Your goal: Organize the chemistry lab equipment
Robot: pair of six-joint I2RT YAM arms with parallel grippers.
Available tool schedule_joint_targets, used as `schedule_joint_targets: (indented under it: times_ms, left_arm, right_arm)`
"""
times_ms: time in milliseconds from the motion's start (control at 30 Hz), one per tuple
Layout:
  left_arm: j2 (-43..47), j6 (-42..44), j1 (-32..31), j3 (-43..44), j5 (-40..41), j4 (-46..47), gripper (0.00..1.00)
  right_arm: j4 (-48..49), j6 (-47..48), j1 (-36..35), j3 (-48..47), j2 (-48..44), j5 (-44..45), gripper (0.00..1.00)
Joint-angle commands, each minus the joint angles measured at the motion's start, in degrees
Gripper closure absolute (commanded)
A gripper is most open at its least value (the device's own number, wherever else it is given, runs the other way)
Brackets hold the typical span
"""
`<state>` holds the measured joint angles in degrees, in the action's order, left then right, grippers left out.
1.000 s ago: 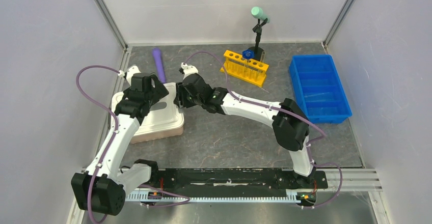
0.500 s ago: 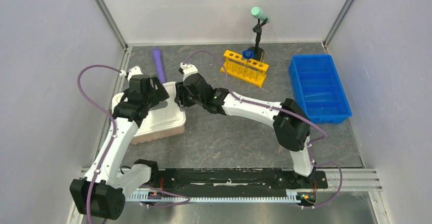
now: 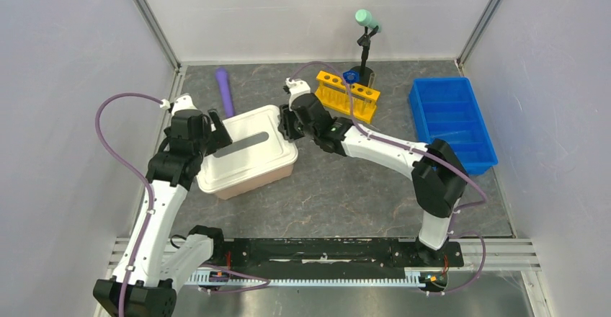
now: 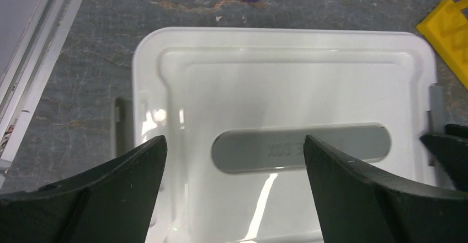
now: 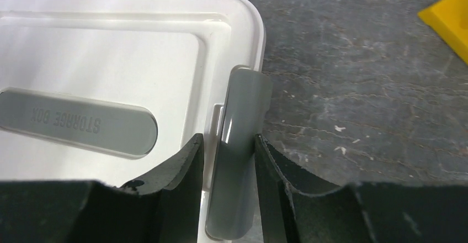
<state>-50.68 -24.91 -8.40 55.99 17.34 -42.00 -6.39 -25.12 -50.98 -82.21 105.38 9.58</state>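
A white storage box [image 3: 245,151] with a grey handle strip lies left of the table's middle, lid on. My right gripper [image 5: 228,139] is shut on the grey side latch [image 5: 243,116] at the box's right end; in the top view this gripper [image 3: 287,126] sits at that end. My left gripper [image 4: 234,141] hangs open above the lid [image 4: 287,83], fingers wide apart and holding nothing; in the top view it [image 3: 216,126] hovers at the box's left end. A blue-capped tube [image 3: 351,76] stands at the yellow rack [image 3: 347,94]. Other loose lab equipment is out of view.
A purple cylinder [image 3: 225,90] lies behind the box. A black stand with a mint-green top [image 3: 366,18] rises behind the rack. A blue divided bin [image 3: 450,124] sits at the right. Walls close in on three sides.
The box has slid right and toward the middle with my right gripper at its right end. My left gripper now sits over the box's left end rather than its middle.
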Motion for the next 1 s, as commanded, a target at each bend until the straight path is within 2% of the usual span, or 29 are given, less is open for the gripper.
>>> schedule_joint_targets:
  times_ms: [0, 300, 567, 967]
  left_arm:
    - [1.04, 2.20, 1.37, -0.59, 2.82, -1.76, 0.02]
    - [4.82, -0.45, 11.45, -5.64, -0.65, 0.43, 0.00]
    - [4.36, -3.70, 18.49, -10.62, -12.29, 3.68, 0.00]
    - [3.47, -8.81, 22.20, -16.33, -25.59, 9.74, 0.05]
  right_arm:
    - [-2.41, 2.73, 2.75, 5.84, -2.56, 2.53, 0.58]
    - [-0.58, 2.93, 5.32, 8.43, -4.31, 0.44, 0.59]
    - [0.68, 3.09, 6.85, 9.70, -4.91, -1.65, 0.59]
    - [1.88, 2.47, 7.36, 10.32, -4.83, -3.45, 0.60]
